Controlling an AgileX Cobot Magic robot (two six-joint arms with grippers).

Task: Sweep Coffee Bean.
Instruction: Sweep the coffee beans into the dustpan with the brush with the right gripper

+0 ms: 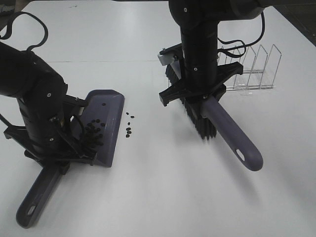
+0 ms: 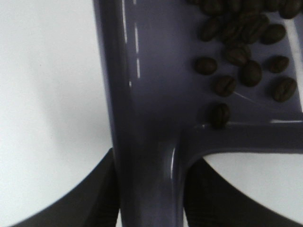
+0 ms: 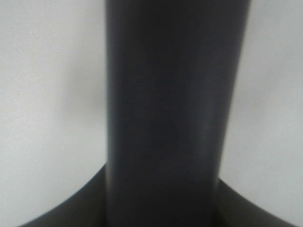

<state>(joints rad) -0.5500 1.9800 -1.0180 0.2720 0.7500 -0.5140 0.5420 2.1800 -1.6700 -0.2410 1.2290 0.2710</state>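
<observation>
Left pincer (image 1: 55,160) clamped on dustpan (image 1: 111,106) handle, lip facing right edge of bench (image 1: 163,197). Most coffee bean (image 2: 236,52) inside pan; few strays (image 1: 129,127) just off lip. Right pincer (image 1: 203,95) clamped on brush (image 1: 203,126), well apart toward right edge; sweep likely runs leftward.

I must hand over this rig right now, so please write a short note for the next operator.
The left gripper is shut on the dustpan handle; the pan lies on the table.
The right gripper is shut on the brush handle, bristles down, right of the pan and apart from it.
Done: most coffee beans are in the dustpan.
Left: a few loose beans on the table by the pan's lip; sweep them in.
</observation>
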